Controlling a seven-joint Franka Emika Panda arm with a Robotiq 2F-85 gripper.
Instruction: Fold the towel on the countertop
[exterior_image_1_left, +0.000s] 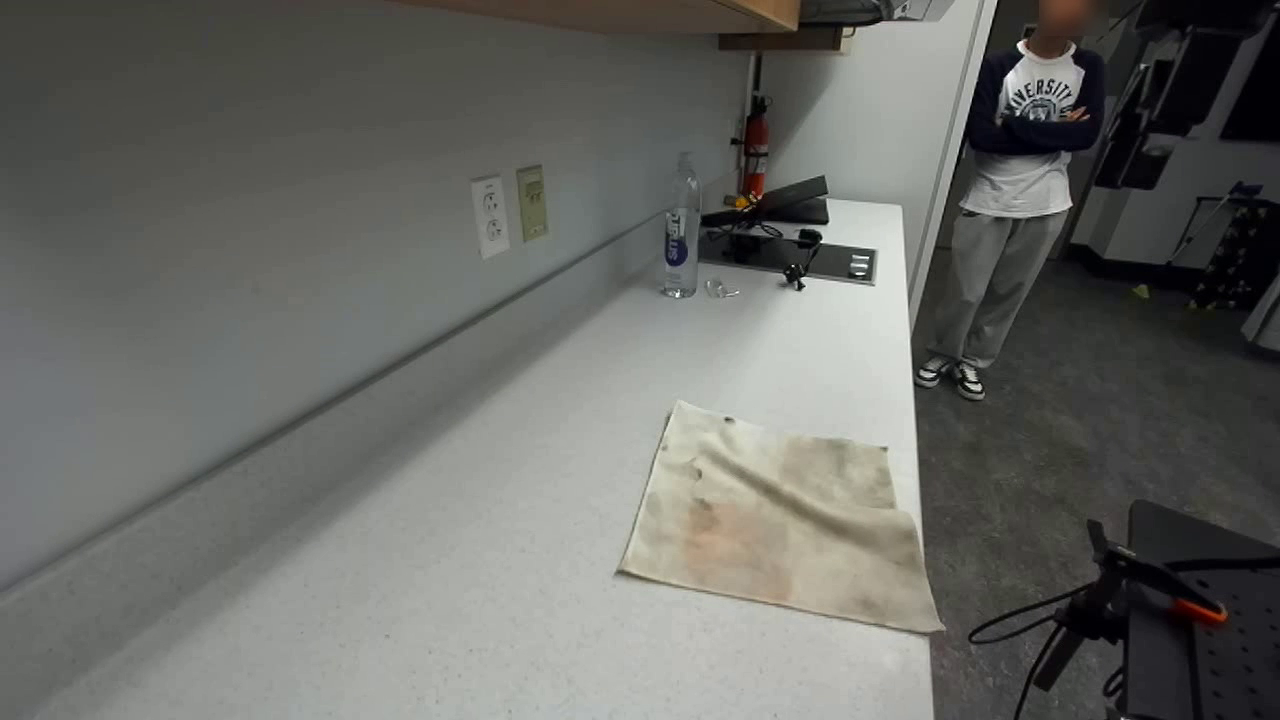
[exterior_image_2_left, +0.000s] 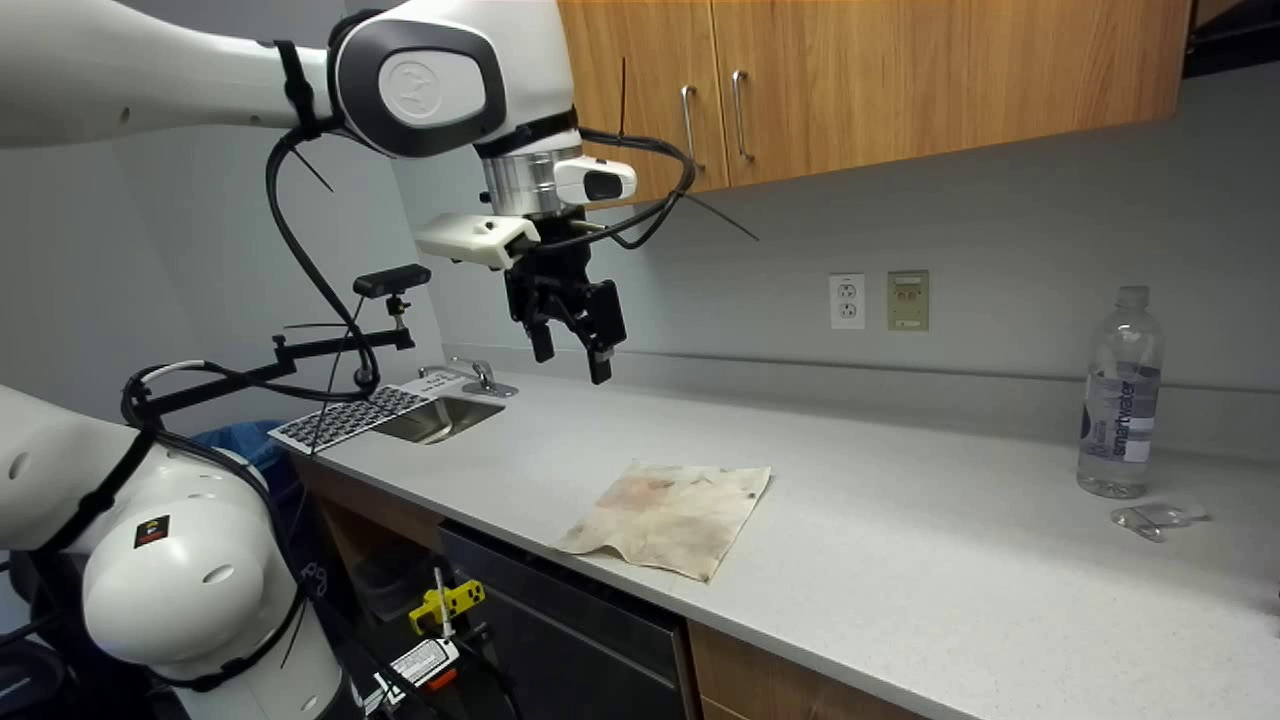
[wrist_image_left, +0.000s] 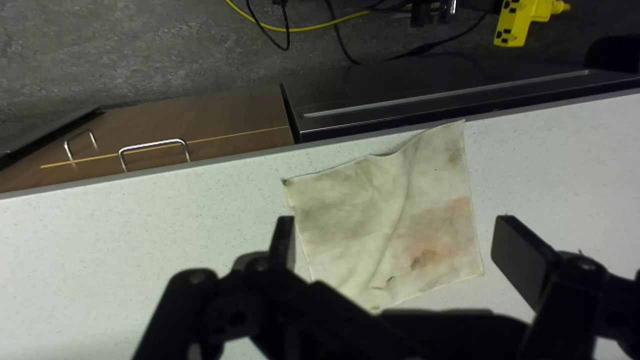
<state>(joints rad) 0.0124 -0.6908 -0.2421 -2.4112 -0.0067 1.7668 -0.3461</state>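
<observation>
Black and spread wide, the claw (wrist_image_left: 400, 248) hangs above the surface (exterior_image_2_left: 900, 560), jaws apart. Below, the stained cream towel (exterior_image_2_left: 670, 515) lies opened out, rippled across its middle, one corner at the surface's edge; a water bottle (exterior_image_2_left: 1120, 400) stands well apart.

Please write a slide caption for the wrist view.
Open black two-fingered claw above stained, squarish beige cloth towel on long, pale speckled countertop.

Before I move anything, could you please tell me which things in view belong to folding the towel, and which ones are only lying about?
For the job:
towel, spread out, unfolded
countertop, under the towel
gripper, open, holding nothing

Just lying about:
water bottle, upright
small clear item beside it
black equipment farther along
</observation>
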